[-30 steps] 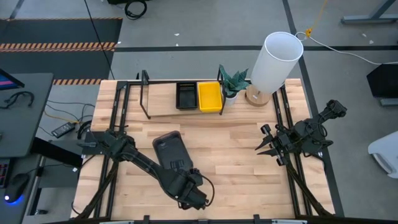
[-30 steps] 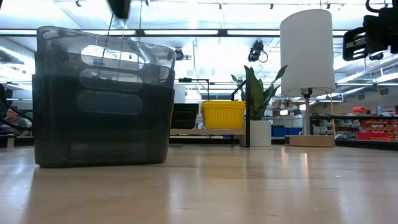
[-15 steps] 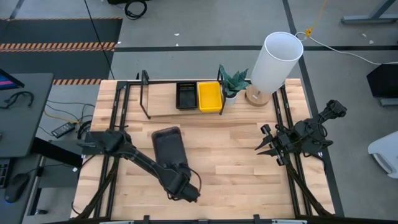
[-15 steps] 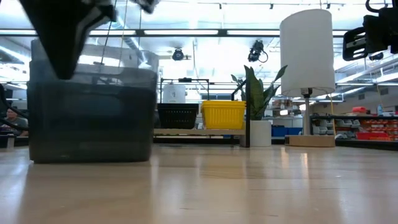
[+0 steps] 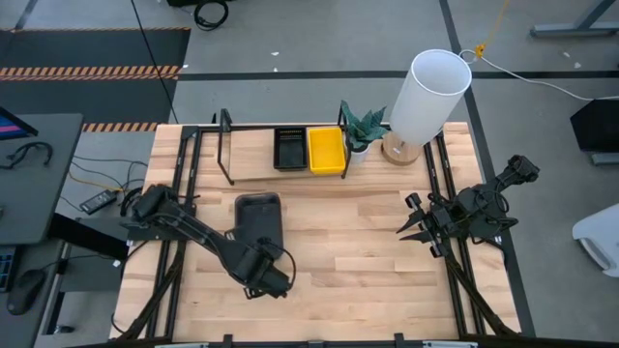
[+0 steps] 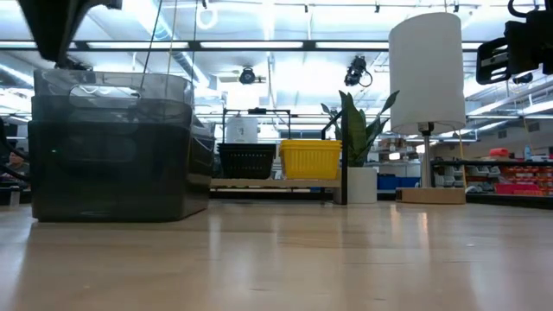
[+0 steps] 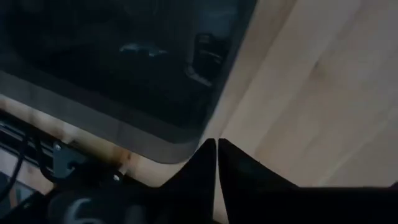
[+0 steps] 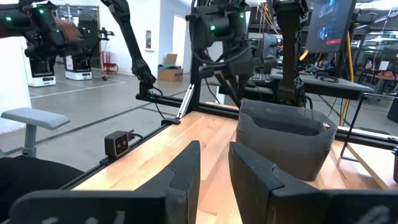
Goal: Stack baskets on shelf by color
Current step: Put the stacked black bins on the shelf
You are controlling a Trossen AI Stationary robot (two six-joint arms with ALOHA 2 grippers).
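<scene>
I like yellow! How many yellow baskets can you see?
1 visible: the yellow basket sits on the shelf beside the black basket. More could be nested inside it.

smoky-grey basket [image 5: 258, 220] upright on the tabletop; black basket [image 5: 288, 149] beside yellow basket [image 5: 326, 150] on shelf [image 5: 253, 155].

Lamp [image 5: 431, 92] beside plant [image 5: 364, 127].

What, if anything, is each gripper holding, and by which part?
Right gripper: nothing. Left gripper is shut at the rim of the grey basket, near a corner; whether it pinches that rim cannot be told.
</scene>
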